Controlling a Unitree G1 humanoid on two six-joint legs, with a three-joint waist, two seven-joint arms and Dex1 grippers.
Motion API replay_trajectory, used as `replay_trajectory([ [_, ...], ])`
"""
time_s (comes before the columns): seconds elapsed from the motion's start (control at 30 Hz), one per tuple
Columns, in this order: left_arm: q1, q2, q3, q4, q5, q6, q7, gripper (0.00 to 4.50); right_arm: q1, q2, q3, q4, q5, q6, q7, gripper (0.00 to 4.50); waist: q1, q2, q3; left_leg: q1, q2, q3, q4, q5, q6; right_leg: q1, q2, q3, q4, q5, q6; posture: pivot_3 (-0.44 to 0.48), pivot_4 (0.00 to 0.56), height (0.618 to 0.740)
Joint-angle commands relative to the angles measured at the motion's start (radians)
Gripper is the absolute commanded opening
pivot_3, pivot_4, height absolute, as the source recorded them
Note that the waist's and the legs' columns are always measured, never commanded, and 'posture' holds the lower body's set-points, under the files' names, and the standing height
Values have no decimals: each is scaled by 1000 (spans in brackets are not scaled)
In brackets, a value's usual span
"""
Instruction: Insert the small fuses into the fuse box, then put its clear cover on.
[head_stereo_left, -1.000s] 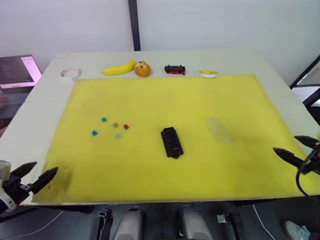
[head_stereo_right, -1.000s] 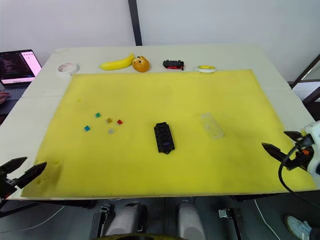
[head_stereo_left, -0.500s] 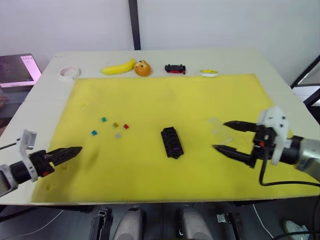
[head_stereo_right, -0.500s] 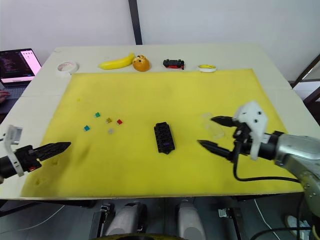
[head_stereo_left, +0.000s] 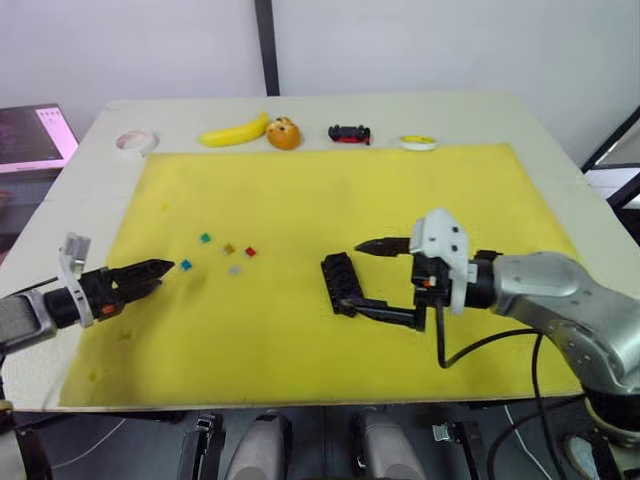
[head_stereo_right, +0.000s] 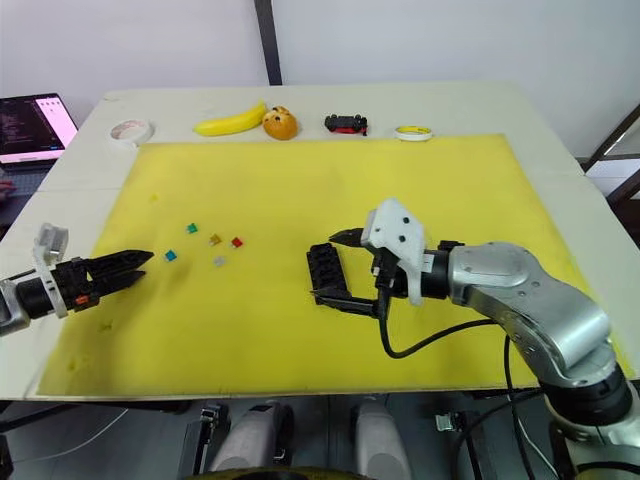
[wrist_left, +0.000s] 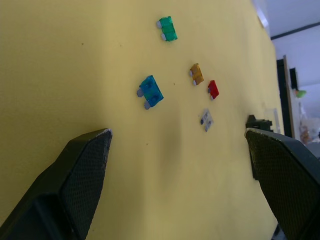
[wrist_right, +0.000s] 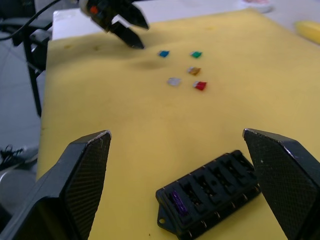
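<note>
Fuse box (head_stereo_left: 342, 284) long axis front-to-back; one purple fuse (wrist_right: 178, 202) seated. My right gripper (head_stereo_left: 381, 279) open, above and short of box; left gripper (head_stereo_left: 150, 273) open.

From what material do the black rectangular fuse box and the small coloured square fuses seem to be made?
The black rectangular fuse box looks like hard moulded plastic with a dull sheen: crisp slot walls and ribbed sides. The small coloured square fuses seem to be translucent plastic, since light glows through them, with small grey tips, possibly metal.
</note>
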Motion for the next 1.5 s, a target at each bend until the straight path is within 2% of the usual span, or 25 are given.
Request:
replay_trajectory([
  [0.03,-63,-5,35,61,-4,51,30,4500,-33,8,31,-1,-36,-36,16,4480,2,0,0,0,0,0,0,0,0,0,0,0,0,0,0,0,150,740],
  [0.2,-35,-37,53,66,-5,66,33,4500,-88,30,94,13,-63,-39,35,4480,-3,0,0,0,-1,-1,0,0,0,0,0,0,0,0,0,0,150,740],
  [0.43,-130,-73,104,177,4,135,95,4500,-136,66,167,58,-125,-65,61,4480,2,-1,-1,0,-1,-1,0,0,-1,0,0,-1,1,0,0,0,150,740],
  [0.5,-123,-75,73,162,11,162,94,4500,-150,79,182,74,-145,-69,65,4480,2,-1,-1,0,-2,-1,0,0,-1,0,0,-1,1,0,0,0,150,740],
  [0.67,-127,-88,86,159,11,199,99,4500,-169,79,216,96,-186,-90,102,4480,2,-1,-1,0,-2,-1,0,1,-2,0,0,0,1,0,0,0,150,740],
  [0.83,-159,-118,100,164,24,199,123,4500,-169,88,222,109,-205,-99,115,4480,4,-1,-1,0,-2,-1,1,1,-2,0,0,-1,1,0,0,0,150,740],
  [1.23,-226,-216,214,125,55,205,267,4500,-165,103,214,128,-239,-99,118,4480,7,-2,-1,0,-3,-2,1,2,-3,0,-1,-1,2,0,0,0,150,740],
  [1.5,-261,-197,258,157,69,201,304,4500,-158,102,206,130,-250,-101,127,4480,4,-2,-1,0,-3,-3,1,2,-4,0,-1,-1,3,0,0,0,150,740],
])
